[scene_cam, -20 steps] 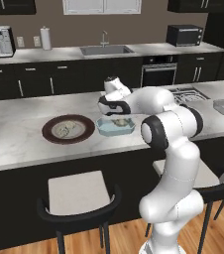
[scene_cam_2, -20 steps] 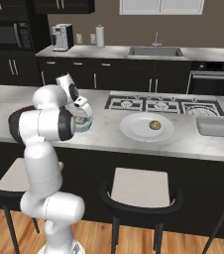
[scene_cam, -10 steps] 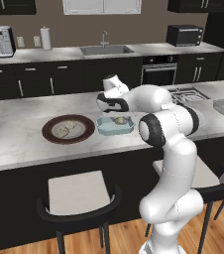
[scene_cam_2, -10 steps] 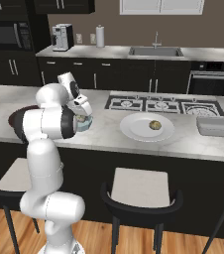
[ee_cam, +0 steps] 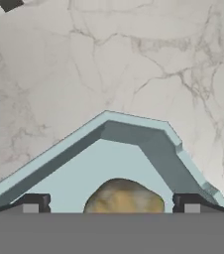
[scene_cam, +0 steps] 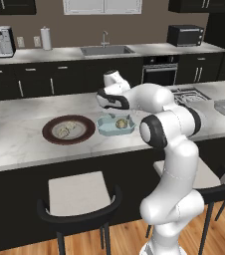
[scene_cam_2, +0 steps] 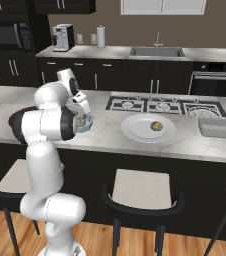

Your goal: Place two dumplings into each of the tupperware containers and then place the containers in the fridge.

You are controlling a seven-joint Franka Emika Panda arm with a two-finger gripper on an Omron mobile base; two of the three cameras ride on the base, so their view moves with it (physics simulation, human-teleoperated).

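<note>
The light blue tupperware container (scene_cam: pixel 107 127) stands on the island counter with one dumpling (scene_cam: pixel 120 123) inside. My gripper (scene_cam: pixel 115 112) hangs just above it, pointing down. In the hand view the dumpling (ee_cam: pixel 124 198) lies on the tub floor between my two fingertips (ee_cam: pixel 32 203), which stand wide apart and clear of it, so the gripper (ee_cam: pixel 111 206) is open. The tub's rim (ee_cam: pixel 134 121) runs around it. More dumplings (scene_cam: pixel 64 130) lie on the dark-brown-rimmed plate (scene_cam: pixel 50 134). Another dumpling (scene_cam_2: pixel 156 126) sits on the white plate (scene_cam_2: pixel 135 131). The clear greyish container (scene_cam_2: pixel 219 127) stands at the far right.
A stovetop (scene_cam_2: pixel 155 105) is set into the island behind the white plate. Stools (scene_cam: pixel 79 199) stand along the island's near edge. The back counter carries a sink (scene_cam: pixel 104 50), a coffee machine (scene_cam: pixel 2 40) and a paper towel roll (scene_cam: pixel 46 37).
The fingers have spread wider apart and the dumpling now lies loose in the blue tub. The hand has stayed over the tub.
</note>
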